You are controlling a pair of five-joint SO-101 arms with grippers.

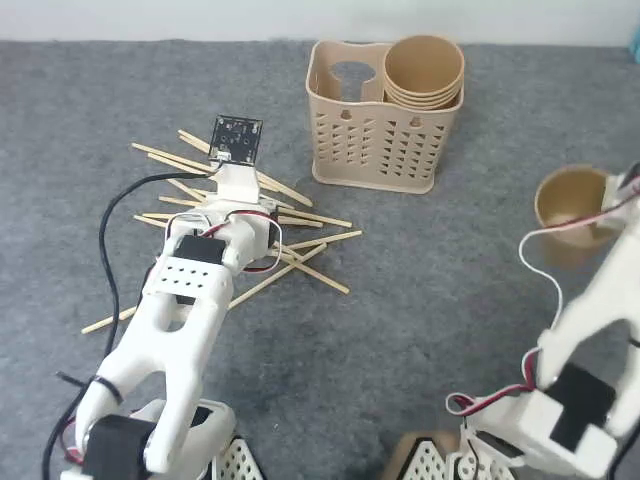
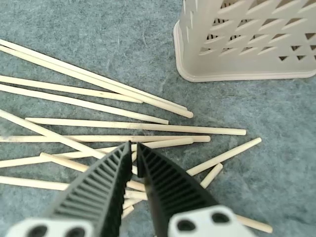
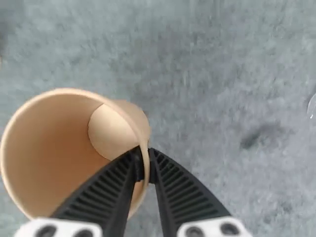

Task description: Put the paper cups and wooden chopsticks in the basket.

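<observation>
— What did the overhead camera show?

— A beige basket (image 1: 375,150) stood at the upper middle of the frame on the grey worktop (image 1: 450,300). A stack of cups (image 1: 424,68) was nested in its right-hand compartment. The chopsticks (image 1: 318,218) lay scattered left of centre, crossing one another, below and left of the basket. They were near it but not touching. The left arm (image 1: 185,310) stretched up from the lower left over that pile, its wrist covering the middle of it.

— And the other side?

— A paper cup (image 1: 568,200) hung in the right gripper at the right edge, mouth up. The right arm (image 1: 600,300) rose from the lower right to its rim.

— What about the left wrist camera?

— The left fingers (image 2: 103,185) came up from the bottom of the frame, drawn almost together with only a thin slit between them. Their tips were over the chopsticks. The sticks fanned across the left and middle of the frame. The basket's foot sat in the upper right corner, close to the nearest stick ends but apart from them.

— The right wrist camera?

— The right fingers (image 3: 111,190) were clamped on the wall of the paper cup at its rim, one inside the mouth and one outside. The cup took up the left half of the frame, its round bottom visible through the mouth, with grey worktop to the right. It hung lifted off the worktop.
</observation>
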